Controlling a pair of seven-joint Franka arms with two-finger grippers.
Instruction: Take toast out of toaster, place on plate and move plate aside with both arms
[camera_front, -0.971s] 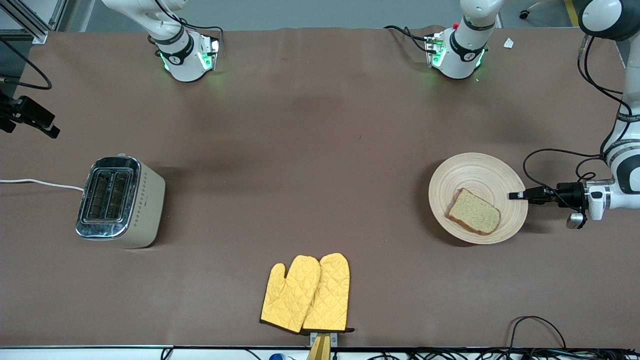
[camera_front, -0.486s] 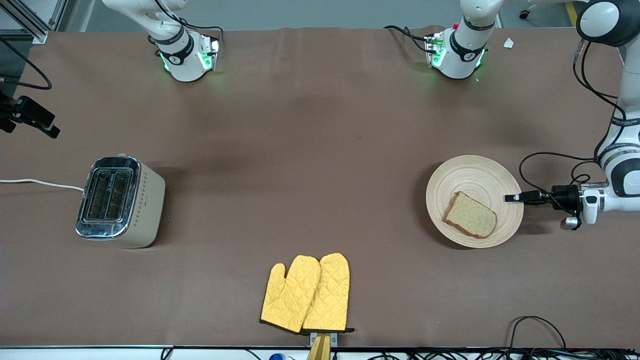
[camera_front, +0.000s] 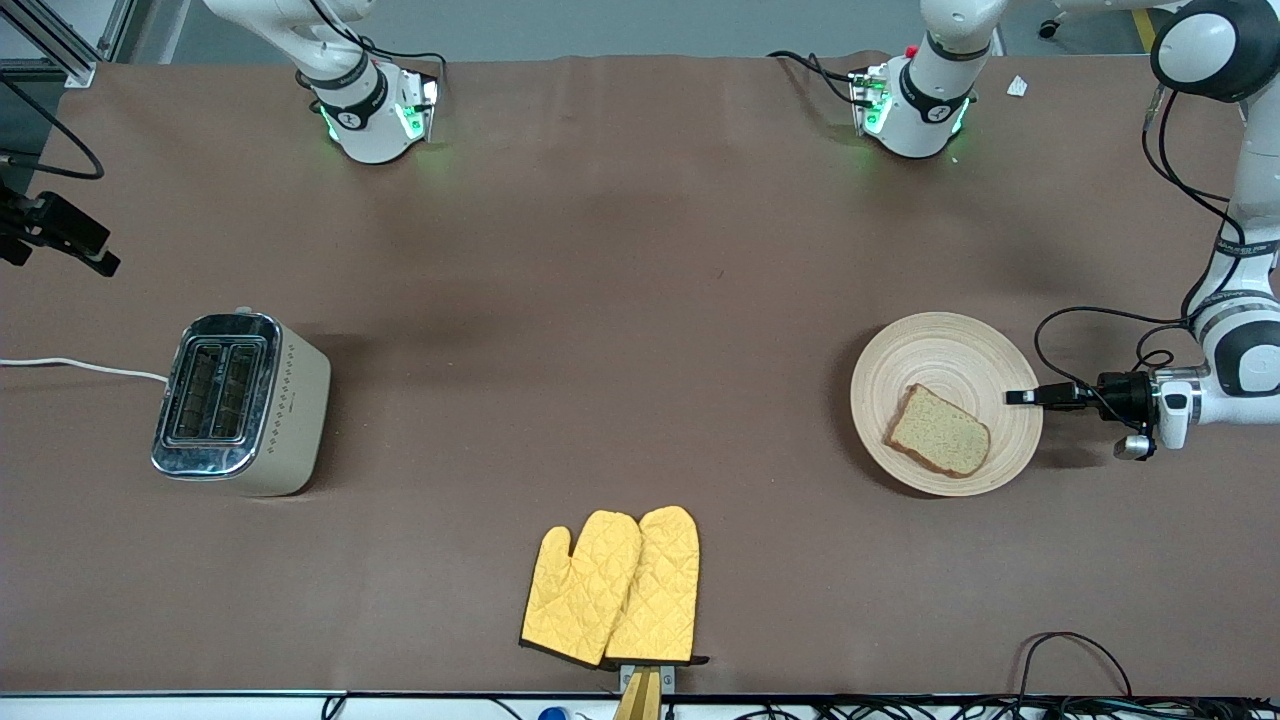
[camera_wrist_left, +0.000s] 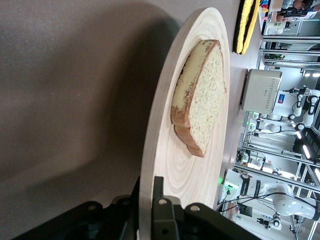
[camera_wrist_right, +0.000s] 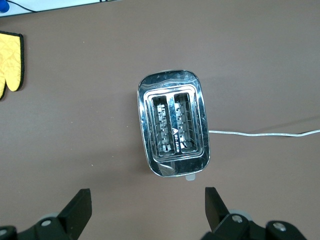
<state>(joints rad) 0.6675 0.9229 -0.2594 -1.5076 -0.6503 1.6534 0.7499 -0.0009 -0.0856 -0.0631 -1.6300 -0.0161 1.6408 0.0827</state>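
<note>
The round beige wooden plate (camera_front: 940, 355) lies toward the left arm's end of the table. The toast (camera_front: 938, 431) lies flat on the part of it nearer the front camera. My left gripper (camera_front: 1020, 396) comes in level from the table's end and is shut on the plate's rim. In the left wrist view the rim (camera_wrist_left: 150, 165) sits clamped between the left gripper's (camera_wrist_left: 147, 200) fingers, with the toast (camera_wrist_left: 200, 100) farther along the plate. My right gripper (camera_wrist_right: 145, 200) is open and empty, high over the toaster (camera_wrist_right: 174, 122); its fingers show at the left edge of the front view.
The silver-topped toaster (camera_front: 238, 402) stands toward the right arm's end, its white cable (camera_front: 80, 366) running off the table. Two yellow oven mitts (camera_front: 612, 586) lie by the edge nearest the front camera. Black cables (camera_front: 1070, 650) loop by that edge at the left arm's end.
My left gripper has moved a little toward the middle of the table, and the plate with the toast has shifted with it. The right arm's base has not moved.
</note>
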